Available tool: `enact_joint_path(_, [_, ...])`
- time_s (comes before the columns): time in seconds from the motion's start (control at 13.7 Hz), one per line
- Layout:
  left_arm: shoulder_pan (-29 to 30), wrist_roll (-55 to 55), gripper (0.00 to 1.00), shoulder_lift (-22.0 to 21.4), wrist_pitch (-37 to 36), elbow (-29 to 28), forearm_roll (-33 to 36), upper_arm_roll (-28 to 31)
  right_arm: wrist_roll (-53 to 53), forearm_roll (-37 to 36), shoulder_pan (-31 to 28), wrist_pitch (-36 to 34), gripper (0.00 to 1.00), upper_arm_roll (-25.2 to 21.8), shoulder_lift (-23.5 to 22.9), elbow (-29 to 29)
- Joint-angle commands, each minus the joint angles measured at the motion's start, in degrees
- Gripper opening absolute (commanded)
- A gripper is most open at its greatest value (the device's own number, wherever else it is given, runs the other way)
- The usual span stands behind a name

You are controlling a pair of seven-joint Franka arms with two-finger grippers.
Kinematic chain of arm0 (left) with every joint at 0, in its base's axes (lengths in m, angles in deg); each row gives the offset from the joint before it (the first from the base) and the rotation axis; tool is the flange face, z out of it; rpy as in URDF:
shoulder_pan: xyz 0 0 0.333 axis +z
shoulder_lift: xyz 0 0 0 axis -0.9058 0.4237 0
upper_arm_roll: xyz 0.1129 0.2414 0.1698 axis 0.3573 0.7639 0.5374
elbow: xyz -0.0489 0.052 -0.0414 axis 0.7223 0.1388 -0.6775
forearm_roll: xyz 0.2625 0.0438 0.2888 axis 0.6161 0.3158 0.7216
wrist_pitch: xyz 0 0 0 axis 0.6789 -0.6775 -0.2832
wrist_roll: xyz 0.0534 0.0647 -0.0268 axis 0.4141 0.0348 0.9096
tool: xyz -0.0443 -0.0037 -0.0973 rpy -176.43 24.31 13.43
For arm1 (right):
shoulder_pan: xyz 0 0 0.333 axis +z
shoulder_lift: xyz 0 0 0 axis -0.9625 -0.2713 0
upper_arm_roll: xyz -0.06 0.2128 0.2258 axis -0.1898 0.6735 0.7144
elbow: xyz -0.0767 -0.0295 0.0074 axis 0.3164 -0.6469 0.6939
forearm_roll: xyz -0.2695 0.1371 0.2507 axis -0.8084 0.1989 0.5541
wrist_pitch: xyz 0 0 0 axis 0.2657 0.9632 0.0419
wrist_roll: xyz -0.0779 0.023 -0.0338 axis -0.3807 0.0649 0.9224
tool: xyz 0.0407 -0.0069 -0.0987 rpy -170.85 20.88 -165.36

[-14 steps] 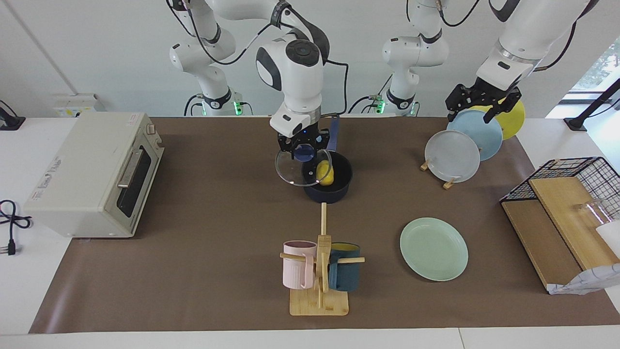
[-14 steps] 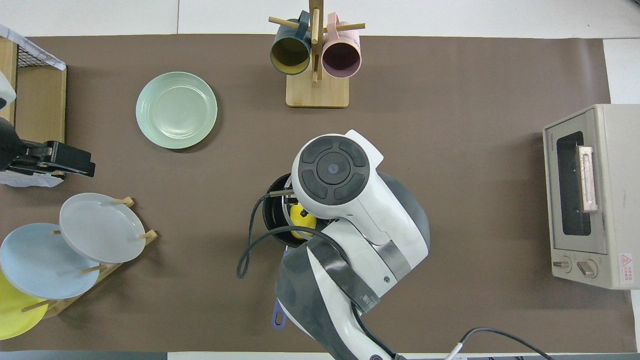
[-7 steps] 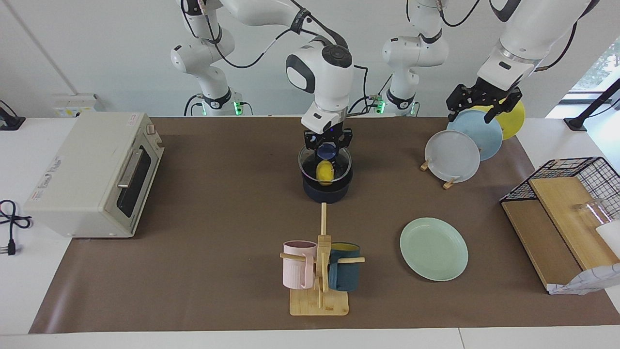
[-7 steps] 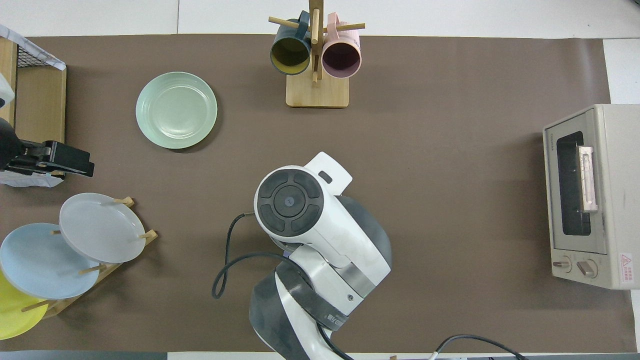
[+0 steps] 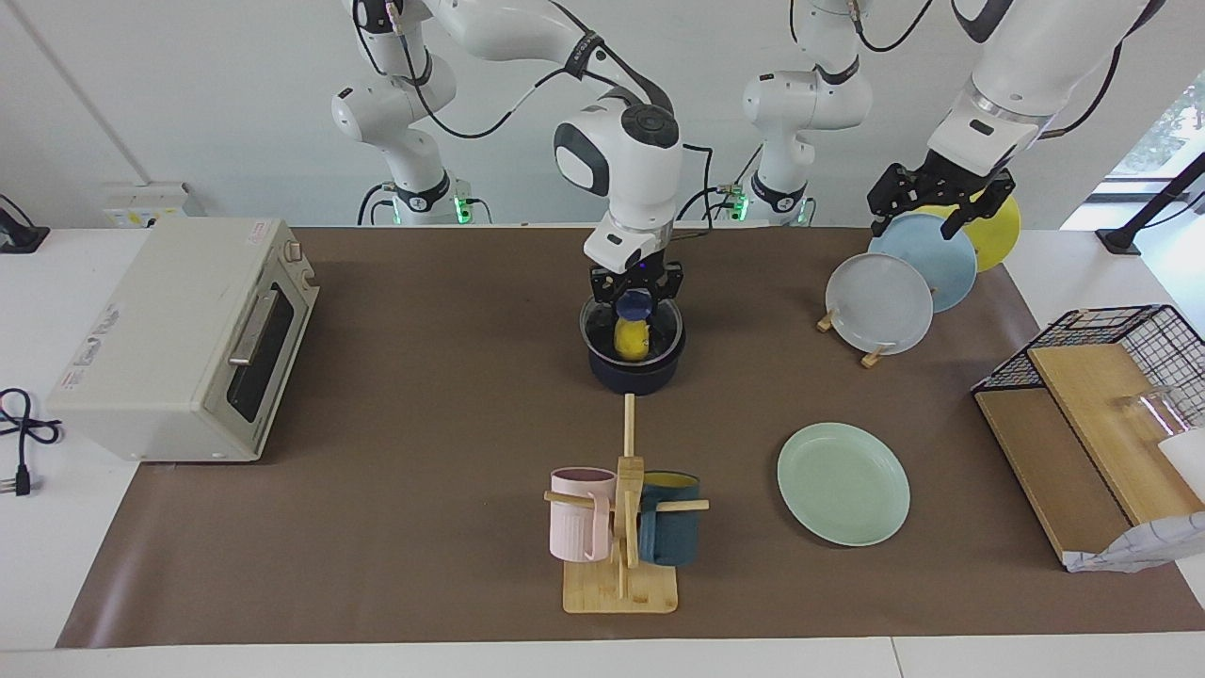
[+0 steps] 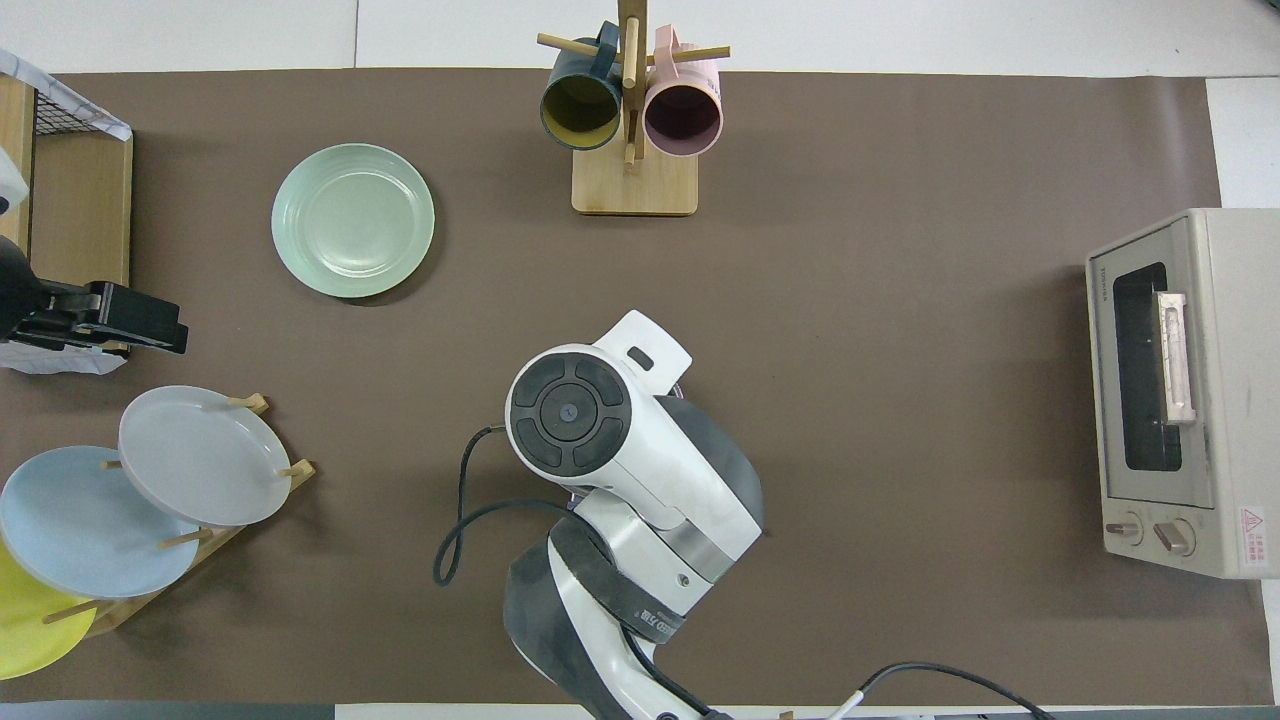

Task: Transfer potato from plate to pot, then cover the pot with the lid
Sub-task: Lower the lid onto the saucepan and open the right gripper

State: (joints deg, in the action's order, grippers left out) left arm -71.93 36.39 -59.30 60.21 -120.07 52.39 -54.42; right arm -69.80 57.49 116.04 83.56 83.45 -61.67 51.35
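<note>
**Desk:** Where is the right gripper?

**Me:** My right gripper [image 5: 635, 288] is straight over the pot [image 5: 634, 369], fingers clamped on the blue knob of the lid [image 5: 631, 325]. The lid sits level over the pot's mouth, about on the rim; I cannot tell whether it has fully seated. From overhead the right arm's wrist covers the pot and lid completely, so I read this from the facing view.

**Desk:** And the potato?

**Me:** The potato [image 5: 631, 340] is inside the pot, showing yellow through the glass under the knob. The plate [image 5: 843, 483] lies bare on the brown mat [image 5: 424, 443], farther from the robots than the pot and toward the left arm's end of the table.

**Desk:** Left side?

**Me:** The left gripper [image 5: 938, 200] waits in the air over the rack of standing plates [image 5: 899, 282] at its own end. I see dark fingers [image 5: 956, 220] against the blue and yellow plates, holding nothing, but I cannot tell how wide they are set.

**Desk:** Anything else near the pot?

**Me:** The mug stand [image 5: 621, 551], with a pink and a teal mug, is farther from the robots than the pot, roughly in line with it. The toaster oven [image 5: 179, 334] is at the right arm's end, and the wire basket [image 5: 1111, 353] at the left arm's end.
</note>
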Motion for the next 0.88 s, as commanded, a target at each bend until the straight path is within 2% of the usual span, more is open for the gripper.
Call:
enact_joint_path(0.0, [-0.04,0.64,1.0,-0.56,0.57,-0.49,-0.52,0.08,-0.1,-1.31,-0.21,1.72,0.06,0.19,0.66,1.06])
enact_joint_path(0.8, [0.4,0.64,1.0,-0.57,0.74,-0.49,-0.52,0.17,-0.45,-1.57,0.05,5.76,0.11,0.19,0.31,3.09])
